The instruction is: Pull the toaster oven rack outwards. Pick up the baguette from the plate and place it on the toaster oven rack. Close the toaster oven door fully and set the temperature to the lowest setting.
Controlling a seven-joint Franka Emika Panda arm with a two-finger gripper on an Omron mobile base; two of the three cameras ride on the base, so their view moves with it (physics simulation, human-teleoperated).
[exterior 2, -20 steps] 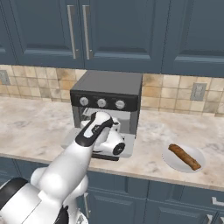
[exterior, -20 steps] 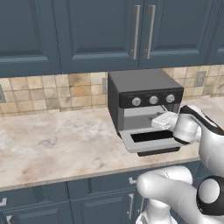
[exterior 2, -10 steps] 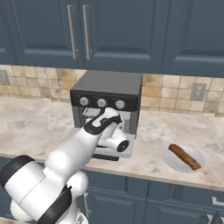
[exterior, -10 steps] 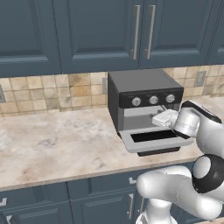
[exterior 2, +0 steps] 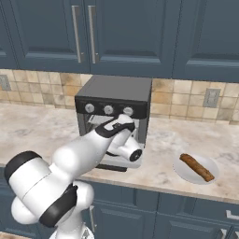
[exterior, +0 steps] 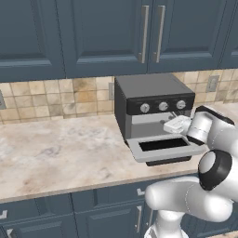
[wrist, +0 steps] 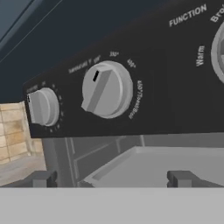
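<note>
Arm's elbow swung higher since before; jaws apart, empty, just before toaster oven (exterior: 153,100) knobs (wrist: 106,89), above open toaster oven door (exterior: 162,146).

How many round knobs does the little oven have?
3, in a row on the toaster oven's black strip: left knob, middle knob, right knob. None looks hidden.

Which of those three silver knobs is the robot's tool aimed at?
The middle knob: it sits centred in the hand view, straight ahead of the open tool. The end knob lies off to one side; the third barely enters the frame.
</note>
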